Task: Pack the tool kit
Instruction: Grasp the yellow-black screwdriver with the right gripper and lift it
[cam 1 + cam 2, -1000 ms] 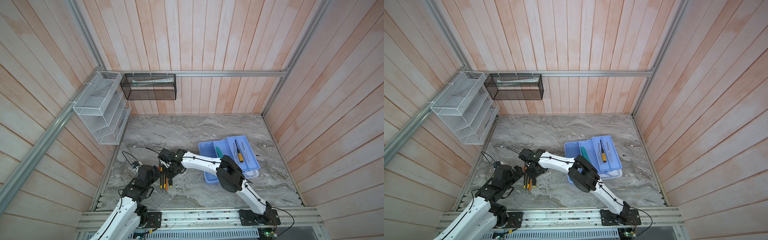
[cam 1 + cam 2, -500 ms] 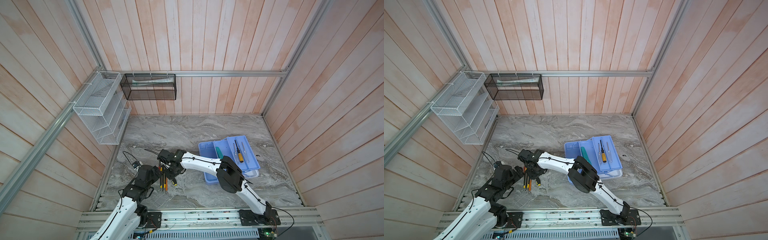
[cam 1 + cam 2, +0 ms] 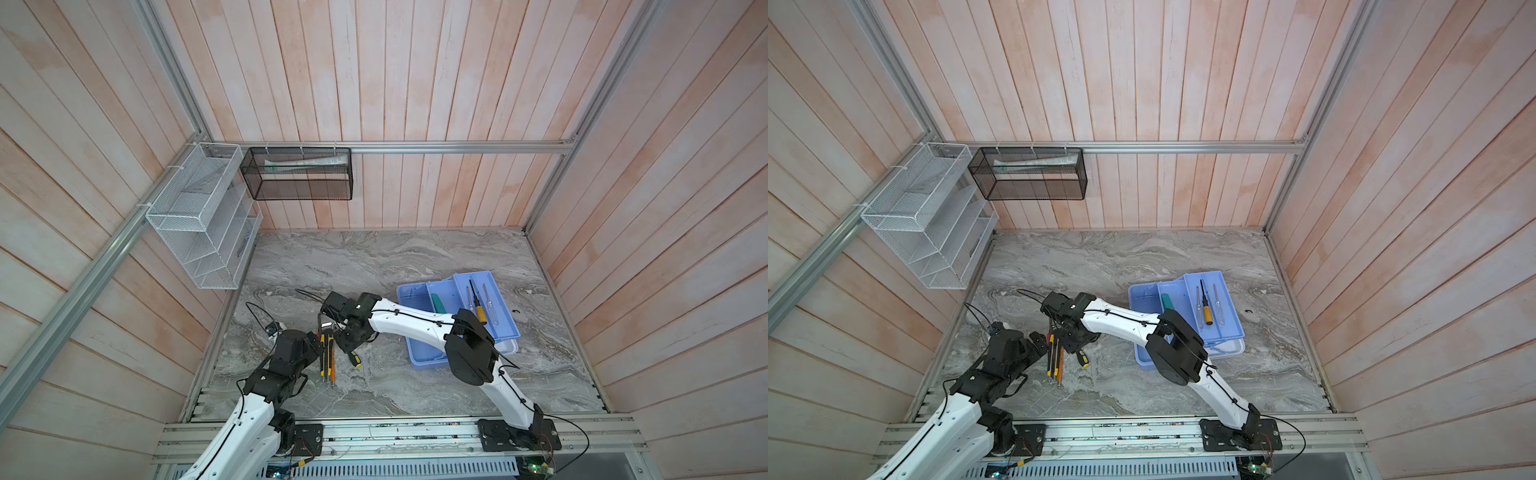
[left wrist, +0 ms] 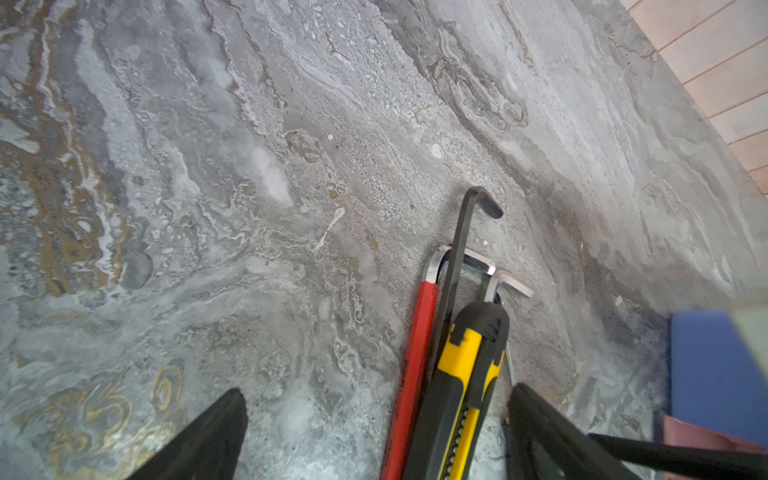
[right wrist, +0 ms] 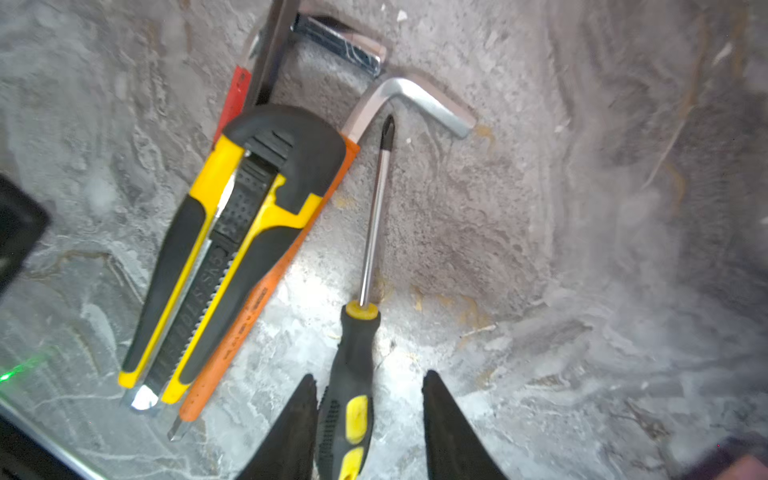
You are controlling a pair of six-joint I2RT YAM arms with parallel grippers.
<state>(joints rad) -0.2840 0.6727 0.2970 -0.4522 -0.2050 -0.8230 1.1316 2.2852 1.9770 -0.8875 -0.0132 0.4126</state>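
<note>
Right wrist | screwdriver [image 5: 359, 328] handle between parted fingers [image 5: 297, 428] of right pincer [image 5: 369, 374] | touching one

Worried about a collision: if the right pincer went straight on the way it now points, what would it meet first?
Most likely the screwdriver: its black-and-yellow handle lies between the right pincer's open jaws, shaft running ahead towards the silver hex key. The pincer's height above the table is unclear.

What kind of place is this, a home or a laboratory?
Probably a laboratory test cell: two robot arms are bolted to an aluminium rail, wood-panelled walls enclose a marble-look table, and wire baskets hang on them.
</note>
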